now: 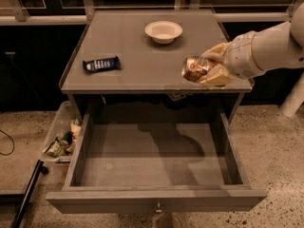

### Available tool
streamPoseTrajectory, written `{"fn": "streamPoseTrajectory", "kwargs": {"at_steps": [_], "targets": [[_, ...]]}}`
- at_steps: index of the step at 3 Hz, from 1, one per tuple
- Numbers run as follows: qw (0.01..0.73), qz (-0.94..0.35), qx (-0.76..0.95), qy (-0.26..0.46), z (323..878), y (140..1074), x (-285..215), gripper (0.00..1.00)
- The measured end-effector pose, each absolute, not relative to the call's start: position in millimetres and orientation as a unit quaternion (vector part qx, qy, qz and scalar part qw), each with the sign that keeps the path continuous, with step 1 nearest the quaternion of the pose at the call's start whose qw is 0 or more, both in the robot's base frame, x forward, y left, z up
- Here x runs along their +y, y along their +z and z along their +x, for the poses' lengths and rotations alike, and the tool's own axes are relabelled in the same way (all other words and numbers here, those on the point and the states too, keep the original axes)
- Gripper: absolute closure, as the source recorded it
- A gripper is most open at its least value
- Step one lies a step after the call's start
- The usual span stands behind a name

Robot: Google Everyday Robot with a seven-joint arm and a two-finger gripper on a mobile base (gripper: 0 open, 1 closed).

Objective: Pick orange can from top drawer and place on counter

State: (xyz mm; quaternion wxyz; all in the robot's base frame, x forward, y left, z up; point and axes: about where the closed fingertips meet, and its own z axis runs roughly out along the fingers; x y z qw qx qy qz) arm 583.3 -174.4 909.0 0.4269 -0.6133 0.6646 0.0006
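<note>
The orange can (193,69) lies on its side in my gripper (209,66), which is shut on it. The gripper's tan fingers (217,75) hold the can just over the front right part of the counter (137,56); I cannot tell if the can touches the surface. My white arm comes in from the right edge. The top drawer (156,165) is pulled fully open below the counter and holds nothing that I can see. Its front panel carries a small knob (157,206).
A dark blue snack bar wrapper (101,64) lies on the counter's left side. A white bowl (163,31) stands at the back middle. A clear bin with scraps (61,137) sits on the speckled floor left of the drawer. A dark pole (27,194) lies at the lower left.
</note>
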Motion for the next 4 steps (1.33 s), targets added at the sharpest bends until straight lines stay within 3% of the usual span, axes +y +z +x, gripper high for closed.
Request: {"fn": "streamPoseTrajectory", "kwargs": {"at_steps": [1, 4], "targets": [[0.443, -0.604, 0.663, -0.009, 627.2, 921.9, -186.2, 1.0], [0.477, -0.567, 0.669, 0.061, 713.9, 897.8, -190.8, 1.0]]}}
